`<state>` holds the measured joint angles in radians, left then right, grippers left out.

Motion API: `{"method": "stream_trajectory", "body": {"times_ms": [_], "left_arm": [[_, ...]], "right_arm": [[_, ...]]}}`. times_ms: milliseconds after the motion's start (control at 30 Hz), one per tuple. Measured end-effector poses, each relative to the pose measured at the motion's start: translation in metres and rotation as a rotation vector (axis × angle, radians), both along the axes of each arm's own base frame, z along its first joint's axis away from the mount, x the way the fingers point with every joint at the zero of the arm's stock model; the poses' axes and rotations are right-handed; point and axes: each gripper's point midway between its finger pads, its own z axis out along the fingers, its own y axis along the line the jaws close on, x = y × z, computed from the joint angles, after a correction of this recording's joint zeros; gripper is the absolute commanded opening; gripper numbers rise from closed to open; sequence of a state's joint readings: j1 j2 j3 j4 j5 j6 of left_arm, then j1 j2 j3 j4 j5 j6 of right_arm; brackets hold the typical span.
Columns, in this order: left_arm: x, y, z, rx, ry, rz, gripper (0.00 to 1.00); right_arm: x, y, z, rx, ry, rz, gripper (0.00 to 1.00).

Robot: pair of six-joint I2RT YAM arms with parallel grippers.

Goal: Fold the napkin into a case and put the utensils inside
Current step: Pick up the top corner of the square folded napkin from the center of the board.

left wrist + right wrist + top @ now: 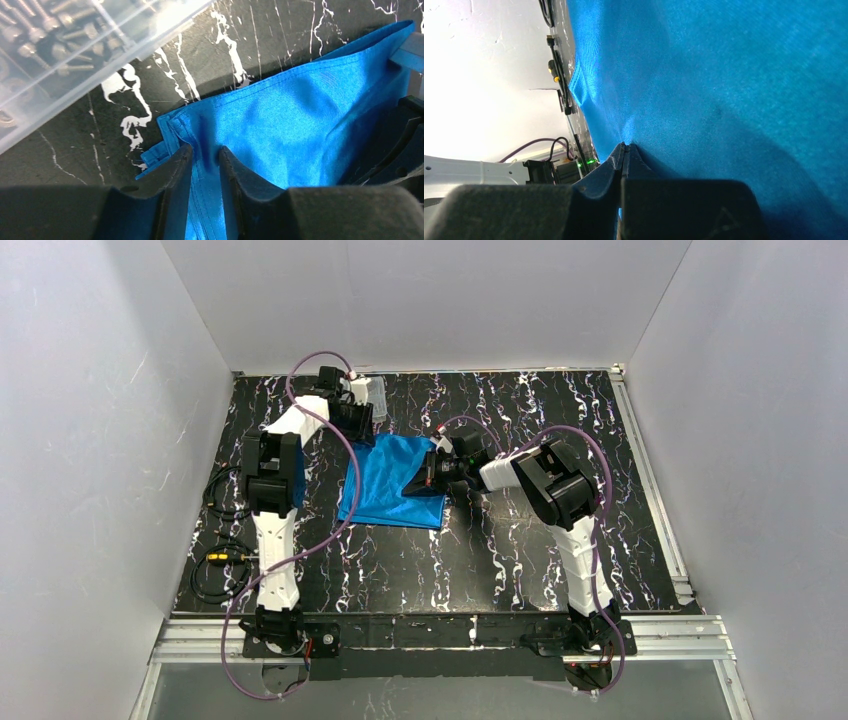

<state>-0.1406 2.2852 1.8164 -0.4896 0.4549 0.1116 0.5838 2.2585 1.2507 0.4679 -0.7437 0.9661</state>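
The bright blue napkin (pixel 385 485) lies partly folded on the black marbled table (pixel 520 540), its right side raised. My left gripper (pixel 366 432) is at the cloth's far left corner. In the left wrist view its jaws (pixel 206 152) stand a little apart astride the hemmed edge of the napkin (pixel 300 125), with a crease of cloth between the tips. My right gripper (pixel 432 478) is shut on top of the cloth, well in from the right edge; in the right wrist view the fingertips (pixel 625 145) meet on the napkin (pixel 724 75). The utensils are out of view.
A clear plastic compartment box (pixel 377 397) holding screws (pixel 60 45) sits just beyond the napkin's far left corner, close to my left gripper. Black cables (pixel 215 565) lie at the table's left edge. White walls enclose three sides, and a metal rail (pixel 650 480) runs along the right.
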Motion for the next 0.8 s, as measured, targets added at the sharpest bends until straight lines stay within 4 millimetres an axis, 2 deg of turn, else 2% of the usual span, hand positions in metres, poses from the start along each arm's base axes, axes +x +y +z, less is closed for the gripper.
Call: {"method": "stream_trajectory", "body": {"times_ms": [100, 233, 367, 500, 800], "left_arm": [[-0.004, -0.003, -0.001, 0.002, 0.014, -0.008, 0.10], [-0.005, -0.005, -0.002, 0.004, 0.013, -0.014, 0.01], [-0.007, -0.004, -0.007, 0.008, 0.000, -0.008, 0.00], [-0.012, -0.003, -0.002, 0.027, -0.038, -0.002, 0.00], [-0.010, -0.012, 0.028, -0.016, -0.122, -0.013, 0.00]], "right_arm": [[0.000, 0.000, 0.000, 0.001, -0.001, 0.000, 0.01], [0.000, 0.000, 0.000, 0.003, 0.001, -0.001, 0.01], [0.000, 0.000, 0.000, 0.004, 0.001, -0.002, 0.01], [0.000, 0.000, 0.000, 0.008, 0.004, -0.002, 0.01], [0.000, 0.001, 0.001, 0.019, 0.009, -0.009, 0.01]]}}
